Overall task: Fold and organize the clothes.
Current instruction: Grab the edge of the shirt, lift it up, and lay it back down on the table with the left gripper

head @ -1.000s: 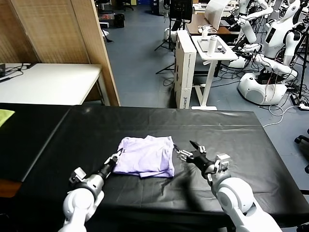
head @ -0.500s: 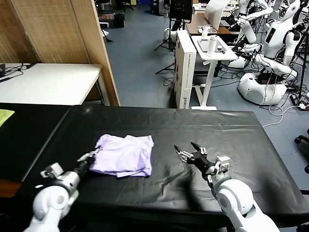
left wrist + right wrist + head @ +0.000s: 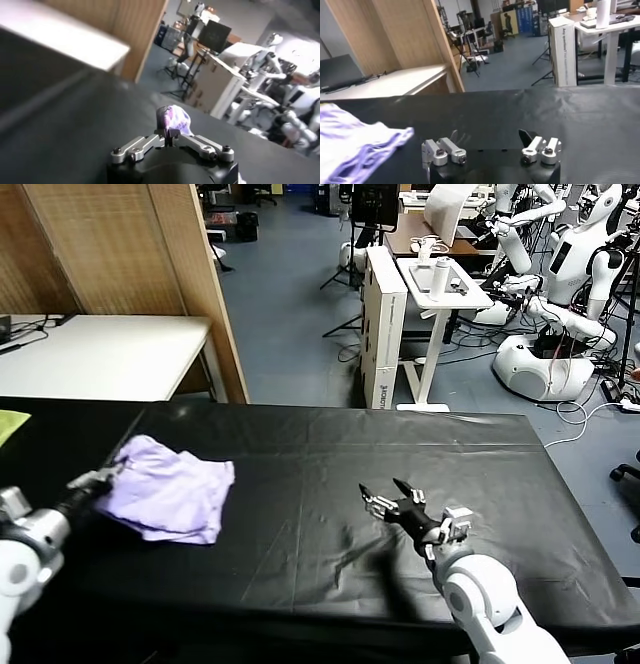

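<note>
The folded lavender T-shirt [image 3: 168, 490] is located at the left of the head view, on the black table [image 3: 330, 474] near its left edge. One edge of the garment is clamped between the closed fingers of the left gripper [image 3: 101, 477], so the cloth is bunched and lifted toward that grip; in the left wrist view a wad of fabric [image 3: 173, 120] is seen pinched at the fingertips. This hold is judged to serve for dragging the garment aside as one bundle. The right gripper [image 3: 391, 497] is held at lower centre-right, raised above the table, well apart from the shirt, with its fingers spread and empty.
</note>
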`<state>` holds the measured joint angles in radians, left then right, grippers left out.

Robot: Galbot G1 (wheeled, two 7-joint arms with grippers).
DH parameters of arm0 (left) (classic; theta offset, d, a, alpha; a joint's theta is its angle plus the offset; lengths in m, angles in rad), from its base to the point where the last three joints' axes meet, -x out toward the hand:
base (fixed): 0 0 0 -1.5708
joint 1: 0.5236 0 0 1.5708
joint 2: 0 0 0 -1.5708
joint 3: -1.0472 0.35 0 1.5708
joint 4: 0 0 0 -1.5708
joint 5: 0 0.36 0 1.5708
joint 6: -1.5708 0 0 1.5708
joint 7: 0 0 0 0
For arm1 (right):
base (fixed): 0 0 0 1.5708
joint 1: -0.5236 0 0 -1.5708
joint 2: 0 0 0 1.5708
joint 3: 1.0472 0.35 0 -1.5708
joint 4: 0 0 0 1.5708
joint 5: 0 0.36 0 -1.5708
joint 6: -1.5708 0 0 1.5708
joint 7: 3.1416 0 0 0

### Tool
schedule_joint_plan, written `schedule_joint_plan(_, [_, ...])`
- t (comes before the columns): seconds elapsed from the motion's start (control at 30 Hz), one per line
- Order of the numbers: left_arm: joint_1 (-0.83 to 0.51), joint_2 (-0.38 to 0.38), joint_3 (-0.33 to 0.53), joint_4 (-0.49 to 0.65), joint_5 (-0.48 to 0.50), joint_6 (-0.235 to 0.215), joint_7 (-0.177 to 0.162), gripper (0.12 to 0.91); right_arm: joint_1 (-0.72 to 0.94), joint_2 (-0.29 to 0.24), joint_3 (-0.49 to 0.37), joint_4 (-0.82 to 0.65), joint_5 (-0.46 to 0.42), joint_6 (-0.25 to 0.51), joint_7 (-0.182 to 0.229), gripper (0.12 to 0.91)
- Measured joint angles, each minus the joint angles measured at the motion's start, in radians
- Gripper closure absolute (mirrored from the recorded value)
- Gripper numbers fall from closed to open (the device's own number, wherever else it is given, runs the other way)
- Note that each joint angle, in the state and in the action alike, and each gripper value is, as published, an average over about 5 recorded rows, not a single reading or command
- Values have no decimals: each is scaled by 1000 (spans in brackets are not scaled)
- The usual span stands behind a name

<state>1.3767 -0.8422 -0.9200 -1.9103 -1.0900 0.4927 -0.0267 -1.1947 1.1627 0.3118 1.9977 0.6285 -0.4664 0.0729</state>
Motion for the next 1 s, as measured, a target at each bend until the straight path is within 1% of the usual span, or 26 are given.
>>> schedule_joint_plan(0.13, [14,26,-35,-46,-18,18,-38,853,-5,13,-3,-5,-10,3,-1,118])
schedule_joint_plan(0.23, [8,15,-24,-100,-1,35,-71,853,-13,20,-3,-4,-19,4,-1,118])
schedule_joint_plan(0.37, [-19,-52,48,-181,47,65,-115,853,-26,16,5,8,-23,2,0,118])
schedule_joint_plan(0.47, [-51,-124,131,-219,84,78,-134,853,-40,8,18,18,-24,1,1,118])
schedule_joint_plan(0.6, [-97,-220,254,-222,153,76,-138,853,-60,2,38,28,-28,0,1,118])
schedule_joint_plan(0.77, [-136,-335,397,-181,222,69,-140,853,-74,4,50,32,-35,0,2,118])
schedule_joint_plan(0.9, [-154,-425,482,-131,285,47,-129,853,-68,9,43,33,-33,-3,3,118])
schedule_joint_plan(1.0, [-168,-488,530,-87,336,36,-117,842,-57,8,32,33,-11,-10,12,118])
